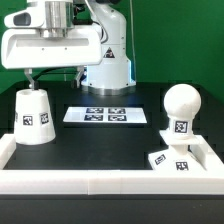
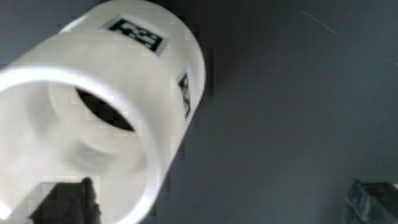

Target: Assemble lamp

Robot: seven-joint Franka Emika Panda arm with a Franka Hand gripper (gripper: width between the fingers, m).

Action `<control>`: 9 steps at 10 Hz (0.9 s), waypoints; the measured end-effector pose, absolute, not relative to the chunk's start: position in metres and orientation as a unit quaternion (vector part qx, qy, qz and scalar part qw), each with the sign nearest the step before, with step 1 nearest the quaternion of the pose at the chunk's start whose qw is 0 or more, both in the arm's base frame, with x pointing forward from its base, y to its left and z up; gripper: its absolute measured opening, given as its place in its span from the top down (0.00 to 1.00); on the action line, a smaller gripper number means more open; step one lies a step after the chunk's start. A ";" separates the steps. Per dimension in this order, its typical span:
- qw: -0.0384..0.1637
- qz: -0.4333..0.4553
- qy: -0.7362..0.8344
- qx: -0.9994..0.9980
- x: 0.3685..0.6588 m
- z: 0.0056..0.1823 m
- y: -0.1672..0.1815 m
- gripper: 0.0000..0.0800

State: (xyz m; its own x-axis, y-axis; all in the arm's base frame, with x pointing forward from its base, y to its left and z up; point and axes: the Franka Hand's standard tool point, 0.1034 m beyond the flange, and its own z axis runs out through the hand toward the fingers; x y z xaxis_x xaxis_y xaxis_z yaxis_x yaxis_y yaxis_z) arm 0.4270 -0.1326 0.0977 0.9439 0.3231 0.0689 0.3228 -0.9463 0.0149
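The white tapered shade (image 1: 33, 117) stands on the dark table at the exterior view's left. In the wrist view the shade (image 2: 107, 110) fills the left half of the frame, and I look into its open end. The round bulb (image 1: 181, 104) stands upright on its tagged stem at the right. The sloped square base (image 1: 171, 161) stands under the bulb, by the white wall. I cannot tell if they are joined. My gripper (image 1: 52, 75) hangs just above the shade, open and empty. One dark finger (image 2: 63, 205) is at the shade's rim, the other finger (image 2: 374, 200) is far off it.
The marker board (image 1: 108, 115) lies flat in the middle of the table. A low white wall (image 1: 100, 182) runs along the front and up both sides. The arm's white pedestal (image 1: 105, 72) stands at the back.
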 end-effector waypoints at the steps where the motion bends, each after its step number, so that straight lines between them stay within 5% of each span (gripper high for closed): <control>1: 0.001 0.031 0.163 0.986 0.425 0.092 -0.134 0.13; 6: 0.003 0.023 0.164 0.986 0.423 0.077 -0.136 0.16; 7: 0.003 0.023 0.164 0.986 0.423 0.077 -0.136 0.39; 8: 0.002 0.022 0.164 0.986 0.423 0.076 -0.136 0.39; 9: 0.002 0.022 0.164 0.986 0.423 0.076 -0.136 0.62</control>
